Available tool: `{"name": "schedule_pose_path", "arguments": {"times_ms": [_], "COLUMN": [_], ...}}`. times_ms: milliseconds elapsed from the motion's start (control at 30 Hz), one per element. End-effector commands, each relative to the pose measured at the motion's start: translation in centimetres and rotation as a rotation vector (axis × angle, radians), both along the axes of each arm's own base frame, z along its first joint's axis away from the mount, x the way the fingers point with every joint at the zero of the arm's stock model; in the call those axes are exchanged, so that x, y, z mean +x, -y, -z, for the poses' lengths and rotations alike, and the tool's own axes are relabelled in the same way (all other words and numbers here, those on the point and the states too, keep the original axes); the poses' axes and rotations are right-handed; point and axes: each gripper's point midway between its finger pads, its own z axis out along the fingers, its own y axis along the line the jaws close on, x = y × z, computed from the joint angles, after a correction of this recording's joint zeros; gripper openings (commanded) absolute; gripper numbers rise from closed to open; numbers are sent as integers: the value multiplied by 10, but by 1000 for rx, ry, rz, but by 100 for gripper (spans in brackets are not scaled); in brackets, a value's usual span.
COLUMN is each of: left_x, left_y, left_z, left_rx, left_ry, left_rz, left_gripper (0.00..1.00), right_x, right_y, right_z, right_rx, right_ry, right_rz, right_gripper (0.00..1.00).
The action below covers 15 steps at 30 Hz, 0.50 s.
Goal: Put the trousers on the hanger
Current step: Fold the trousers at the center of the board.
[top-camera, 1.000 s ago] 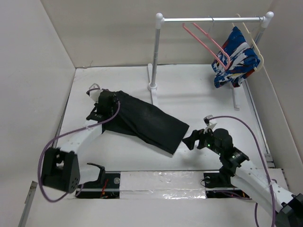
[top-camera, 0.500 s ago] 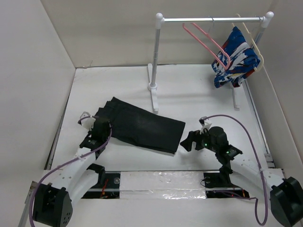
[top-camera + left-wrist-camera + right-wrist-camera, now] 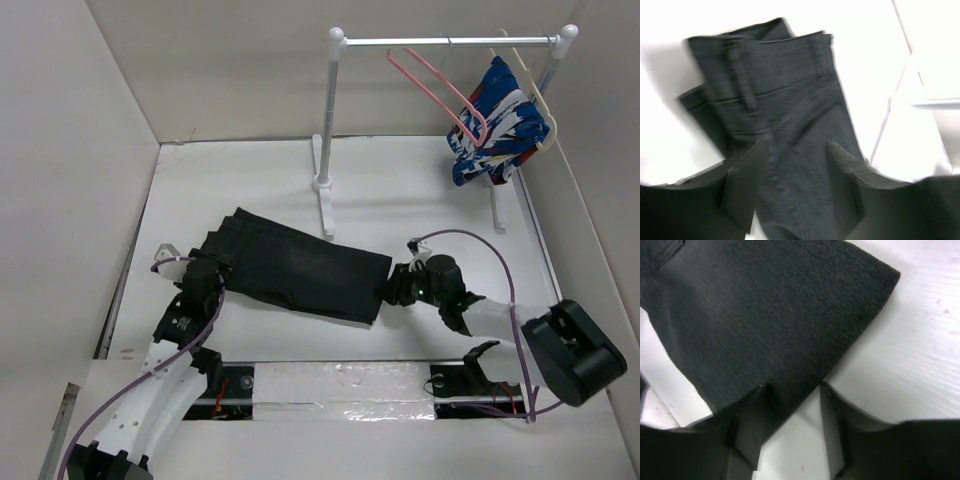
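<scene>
The black trousers point(image 3: 300, 265) lie folded flat on the white table, waistband at the left and leg ends at the right. My left gripper point(image 3: 216, 270) hovers over the waistband end; in the left wrist view its fingers point(image 3: 747, 185) stand apart, open, with the trousers point(image 3: 785, 100) under the gap point(image 3: 796, 146). My right gripper point(image 3: 393, 287) sits at the leg-end corner; its jaws point(image 3: 792, 386) are narrowed but apart, the cloth edge point(image 3: 765, 305) crossing between the tips. The pink hanger point(image 3: 440, 95) hangs on the rail, far from both grippers.
A white rack stands at the back right with its rail point(image 3: 400, 42) overhead and its left post point(image 3: 326, 120) just behind the trousers. A cream hanger point(image 3: 541, 95) holds a blue, white and red garment point(image 3: 497, 125). White walls close in the table.
The left gripper drew back toward the near left, spreading the waistband flat, then opened off the cloth. The right gripper slid left to the leg ends and its jaws narrowed.
</scene>
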Motion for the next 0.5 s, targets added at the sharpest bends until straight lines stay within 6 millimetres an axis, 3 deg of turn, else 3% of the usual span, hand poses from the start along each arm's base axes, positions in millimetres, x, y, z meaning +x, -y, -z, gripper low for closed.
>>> {"name": "schedule_pose_path", "arguments": {"times_ms": [0,33,67,100,133,267,367,400,467], "left_x": [15,17,18,20,21,28,33,34,35], "left_y": [13,15,16,16,15,30,37,38,43], "left_z": [-38,-36,-36,-35,-32,-37,-39,-40,-43], "left_rx": [16,28,41,60,74,76,82,87,101], "left_ry": [112,106,102,92,73,113,135,139,153], "left_rz": [92,109,119,125,127,213,254,263,303], "left_gripper": [39,28,4,0,0,0,0,0,0], "right_x": [39,42,47,63,69,96,103,101,100], "right_y": [-5,-4,-2,2,5,14,19,22,30], "right_z": [-26,-19,-19,-26,-22,-27,-32,-31,-35], "right_rx": [82,81,87,92,86,25,-13,-27,-67], "right_ry": [90,66,65,78,59,72,85,78,108], "right_rz": [62,61,65,95,108,126,133,136,153], "right_gripper": [35,27,22,7,2,0,12,27,45]}}
